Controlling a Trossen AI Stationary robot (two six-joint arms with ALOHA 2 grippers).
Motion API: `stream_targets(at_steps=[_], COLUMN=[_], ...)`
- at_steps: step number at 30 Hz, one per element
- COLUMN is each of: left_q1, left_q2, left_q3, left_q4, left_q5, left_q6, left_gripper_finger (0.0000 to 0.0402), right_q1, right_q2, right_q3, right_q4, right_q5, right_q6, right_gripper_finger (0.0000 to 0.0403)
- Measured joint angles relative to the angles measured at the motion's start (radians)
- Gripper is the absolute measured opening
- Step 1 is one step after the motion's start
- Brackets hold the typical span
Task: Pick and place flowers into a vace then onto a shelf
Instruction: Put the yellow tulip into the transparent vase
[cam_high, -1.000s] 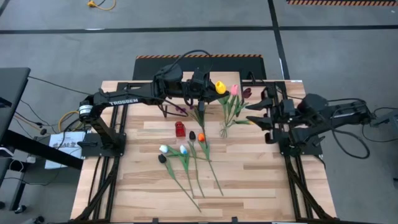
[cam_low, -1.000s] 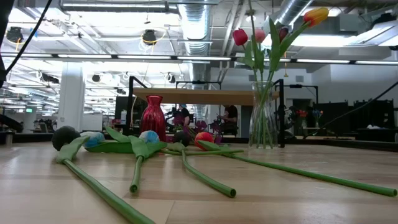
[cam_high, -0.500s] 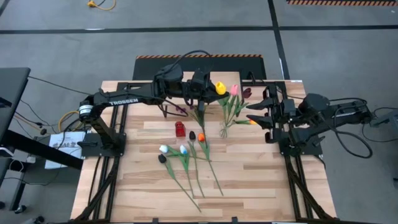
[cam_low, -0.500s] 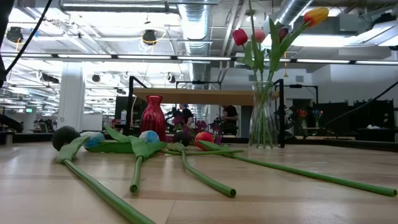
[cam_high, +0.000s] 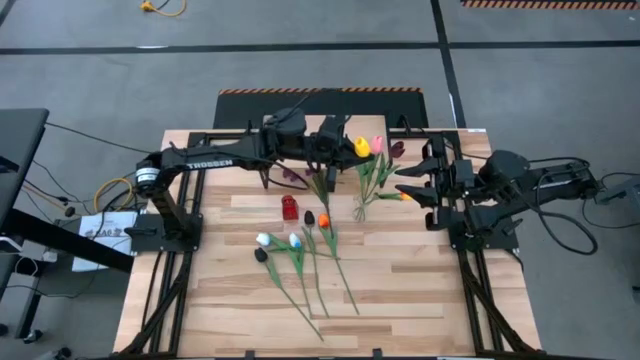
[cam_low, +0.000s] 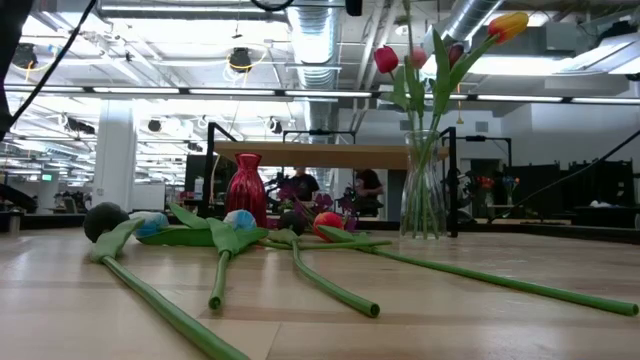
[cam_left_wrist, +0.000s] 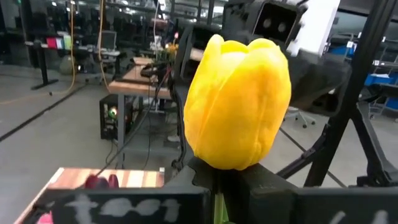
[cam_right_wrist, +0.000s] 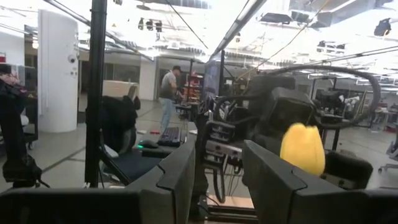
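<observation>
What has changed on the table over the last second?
The left gripper, shut on the yellow tulip, has carried it slightly toward the right arm and the vase. The right gripper and the flowers lying on the table stayed put.

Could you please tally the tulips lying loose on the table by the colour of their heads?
Black tulips: 2
Pale white-blue tulips: 2
Orange-red tulip: 1
Total: 5
</observation>
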Motion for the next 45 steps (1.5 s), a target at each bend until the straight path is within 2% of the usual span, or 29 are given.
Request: stream_targets(at_steps=[21,28,34,45], left_q1=[0.003,0.003,0.003,0.003], left_q2=[0.016,0.016,0.016,0.016], left_q3=[0.000,0.000,0.000,0.000], left_q4=[-0.019,-0.026,-0.110,-0.246], left_q5=[-0.001,0.011,0.038,0.069], left_q6=[0.030,0.011,0.002,0.023], left_gripper_finger=[0.0002,0.0062,0.0114,0.0135], right_q1=[0.000,0.000,0.000,0.000], right_q2=[0.000,0.000,0.000,0.000], right_q3=[0.000,0.000,0.000,-0.001], right_q4=[-0.008,-0.008,-0.008,-0.008], right_q5=[0.000,0.000,0.000,0.019], right_q6=[0.000,0.000,0.000,0.001], right_gripper_finger=[0.0125,0.0125,0.0125,0.0125])
